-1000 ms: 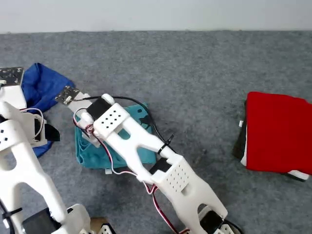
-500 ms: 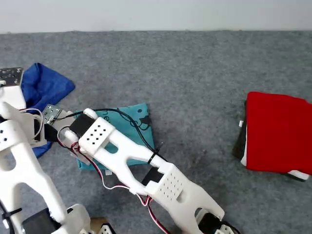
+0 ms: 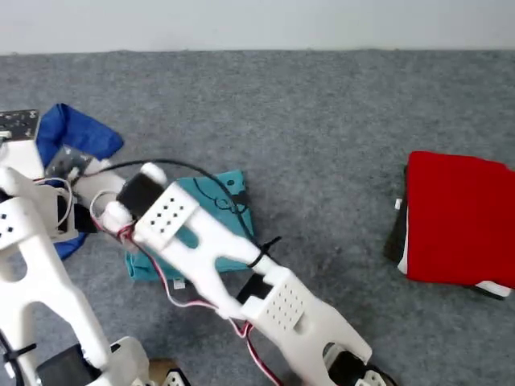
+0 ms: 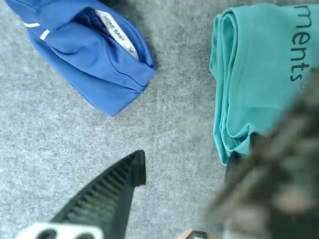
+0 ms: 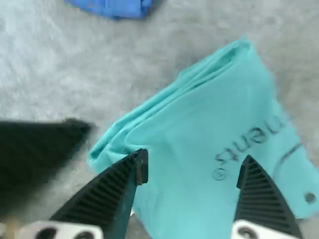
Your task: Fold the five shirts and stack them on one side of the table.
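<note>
A folded teal shirt [image 3: 228, 203] lies left of the table's middle, partly under my right arm [image 3: 189, 237]. My right gripper [image 5: 194, 167] hovers open above the teal shirt [image 5: 209, 134], close to its folded edge, with nothing between its fingers. A crumpled blue shirt [image 3: 80, 137] lies at the far left. My left gripper [image 4: 189, 167] hangs open over bare carpet between the blue shirt [image 4: 94, 55] and the teal shirt [image 4: 259, 74]. A folded stack with a red shirt [image 3: 459, 217] on top rests at the right edge.
Grey carpet [image 3: 322, 121] covers the table. White and black layers show under the red shirt at the edge of the stack [image 3: 400, 233]. My left arm [image 3: 32, 241] stands at the far left, close beside my right arm's wrist.
My right arm's wrist swung left across the teal shirt toward the blue shirt, uncovering more of the teal shirt's right part. The left arm and the shirts stayed put.
</note>
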Motion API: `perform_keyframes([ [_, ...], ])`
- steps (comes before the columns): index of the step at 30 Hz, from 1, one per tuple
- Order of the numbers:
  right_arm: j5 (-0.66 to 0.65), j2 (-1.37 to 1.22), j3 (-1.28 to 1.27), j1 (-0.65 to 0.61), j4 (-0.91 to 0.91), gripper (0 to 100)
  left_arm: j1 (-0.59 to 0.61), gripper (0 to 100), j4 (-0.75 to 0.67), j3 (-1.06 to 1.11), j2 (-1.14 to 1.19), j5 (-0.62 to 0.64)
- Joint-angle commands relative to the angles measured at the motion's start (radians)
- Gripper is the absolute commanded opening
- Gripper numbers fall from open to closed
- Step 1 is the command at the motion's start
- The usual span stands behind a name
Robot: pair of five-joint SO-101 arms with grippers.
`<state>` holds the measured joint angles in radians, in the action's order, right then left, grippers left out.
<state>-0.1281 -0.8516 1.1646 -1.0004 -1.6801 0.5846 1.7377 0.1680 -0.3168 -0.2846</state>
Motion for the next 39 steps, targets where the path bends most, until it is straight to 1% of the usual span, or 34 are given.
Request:
perform_keyframes([
  [1,0.0,0.03,0.032,0.11,-0.018,29.2,0.006,27,0.015,-0.022,-0.02,-0.006],
  [6,0.008,-0.028,0.006,0.294,-0.035,29.2,0.006,27,0.015,-0.022,-0.02,-0.006],
  [10,0.008,-0.077,0.009,0.364,-0.107,29.2,0.002,27,0.015,-0.021,-0.018,-0.006],
  [16,0.012,-0.16,0.011,0.355,-0.111,29.2,0.002,27,0.014,-0.021,-0.018,-0.006],
  [22,0.091,-0.232,0.011,0.34,-0.067,29.2,0.002,27,0.015,-0.021,-0.018,-0.006],
  [27,0.095,-0.288,0.011,0.335,-0.056,29.2,0.002,27,0.014,0.013,-0.018,-0.006],
  [34,0.087,-0.351,0.011,0.252,-0.054,29.2,0.002,27,0.014,0.015,-0.018,-0.006],
  [37,0.087,-0.358,0.011,0.242,-0.054,29.0,0.002,27,0.014,0.015,-0.018,-0.006],
  [39,0.086,-0.36,0.011,0.245,-0.047,25.7,0.002,27,0.014,0.015,-0.018,-0.006],
])
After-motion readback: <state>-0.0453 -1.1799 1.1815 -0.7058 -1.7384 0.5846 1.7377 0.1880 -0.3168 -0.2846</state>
